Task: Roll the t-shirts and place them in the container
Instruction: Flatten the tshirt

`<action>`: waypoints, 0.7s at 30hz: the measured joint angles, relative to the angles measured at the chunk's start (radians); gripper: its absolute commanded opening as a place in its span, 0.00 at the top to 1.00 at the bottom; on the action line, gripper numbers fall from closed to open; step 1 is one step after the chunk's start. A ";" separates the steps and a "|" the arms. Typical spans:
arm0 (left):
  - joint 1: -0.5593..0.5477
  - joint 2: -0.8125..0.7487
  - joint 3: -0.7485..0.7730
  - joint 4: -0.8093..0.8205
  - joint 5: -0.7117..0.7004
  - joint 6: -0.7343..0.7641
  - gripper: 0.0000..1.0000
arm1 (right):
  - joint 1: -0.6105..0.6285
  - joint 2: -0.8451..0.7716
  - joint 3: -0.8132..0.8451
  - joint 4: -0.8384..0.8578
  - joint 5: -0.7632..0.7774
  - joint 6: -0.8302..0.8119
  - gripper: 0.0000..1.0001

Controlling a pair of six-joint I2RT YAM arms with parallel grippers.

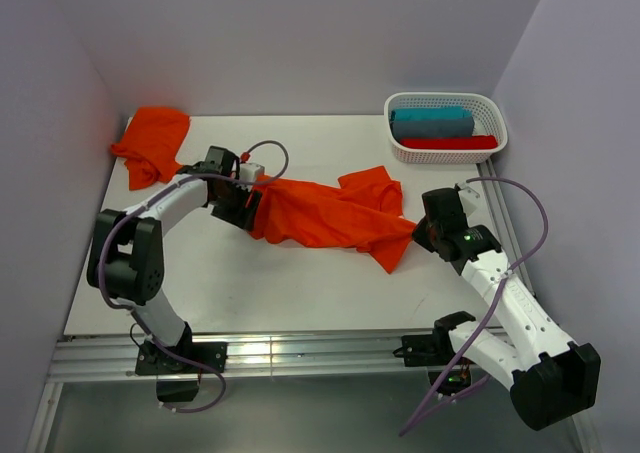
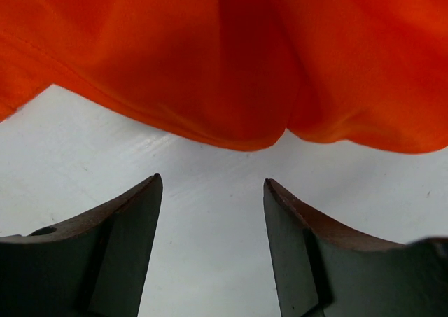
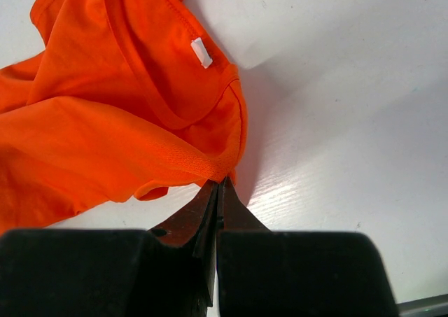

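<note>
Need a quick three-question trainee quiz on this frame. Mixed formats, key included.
1. True or false: the left gripper is clamped on the stretched t-shirt.
2. Where does the other t-shirt lie? A) under the stretched one B) crumpled at the far-left corner of the table C) hanging off the near edge
3. Fill in: the white basket holds a teal bundle and a ___ one.

Key
1. False: its jaws stand open with the fabric ahead of them. The right gripper is the one shut on the shirt.
2. B
3. red: the red bundle lies nearer the arms.

t-shirt (image 1: 320,213) centre, 2nd t-shirt (image 1: 152,143) far-left, basket (image 1: 450,156) far-right
</note>
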 measured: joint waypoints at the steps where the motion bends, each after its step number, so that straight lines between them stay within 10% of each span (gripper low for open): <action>1: -0.003 0.002 -0.004 0.014 -0.001 -0.010 0.32 | 0.000 0.000 0.000 0.000 0.000 0.000 1.00; 12: -0.075 0.063 -0.025 0.097 -0.047 -0.080 0.41 | 0.000 0.000 0.000 0.000 -0.004 -0.006 1.00; 21: -0.080 0.109 -0.025 0.126 -0.121 -0.121 1.00 | 0.000 -0.004 0.020 -0.027 -0.004 -0.021 1.00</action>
